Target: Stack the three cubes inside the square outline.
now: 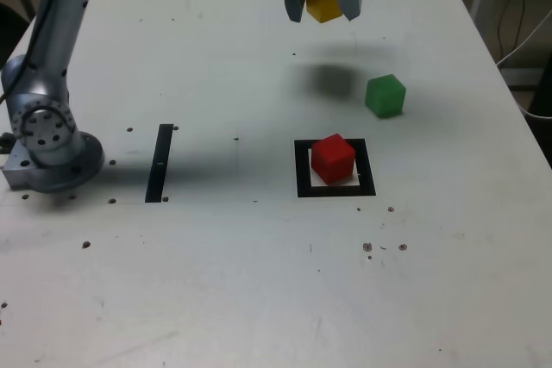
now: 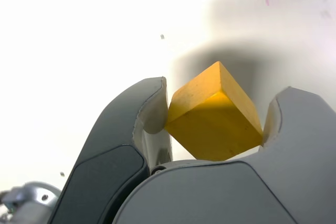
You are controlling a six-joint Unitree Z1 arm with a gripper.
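Partly behind fingers [image 2: 299, 135] closed on it, the yellow cube [image 2: 215, 119], lower faces hidden

Exterior view: first cube [image 1: 333, 159] sits inside square outline [image 1: 336, 191] on table [image 1: 216, 290], slightly skewed to the border. Second cube [image 1: 385, 96] on the table, outside the outline, past its far edge and to the exterior view's right, near but apart. Third cube [image 1: 323, 3] off the table, tilted, between the fingertips of the gripper [image 1: 323, 16], farther back than the other two. Strip [image 1: 159, 164] lies flat to the exterior view's left of the outline, between it and arm base [image 1: 56, 148].
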